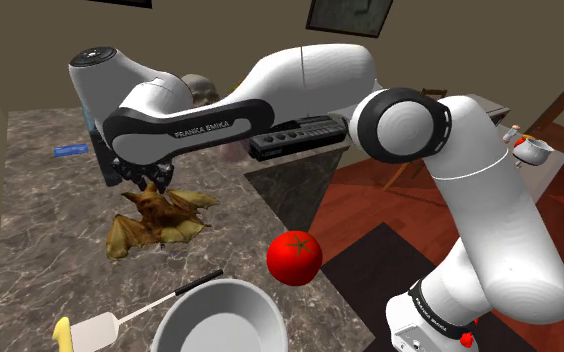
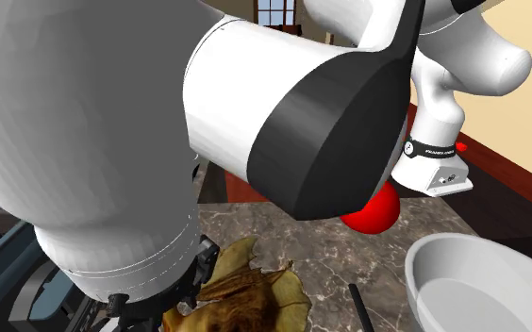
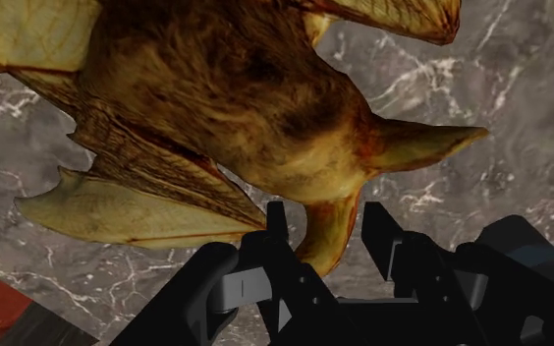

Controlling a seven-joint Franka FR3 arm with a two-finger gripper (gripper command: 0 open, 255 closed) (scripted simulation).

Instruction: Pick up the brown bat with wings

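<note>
Wrist view first: we see the brown bat (image 3: pixel 246 98) lying on the marbled desk (image 3: pixel 521 128), wings spread, close under the pincer (image 3: pixel 327 218). The pincer's two black fingers stand apart, and one pointed ear of the bat sits in the gap between them; we cannot tell whether either finger touches it. From the shoulder view, we find the bat near the middle of the desk, with the pincer directly over its head. Nearer the stand sit a red tomato (image 1: pixel 294 257), a grey bowl (image 1: pixel 220 320) and a spatula (image 1: pixel 100 328).
</note>
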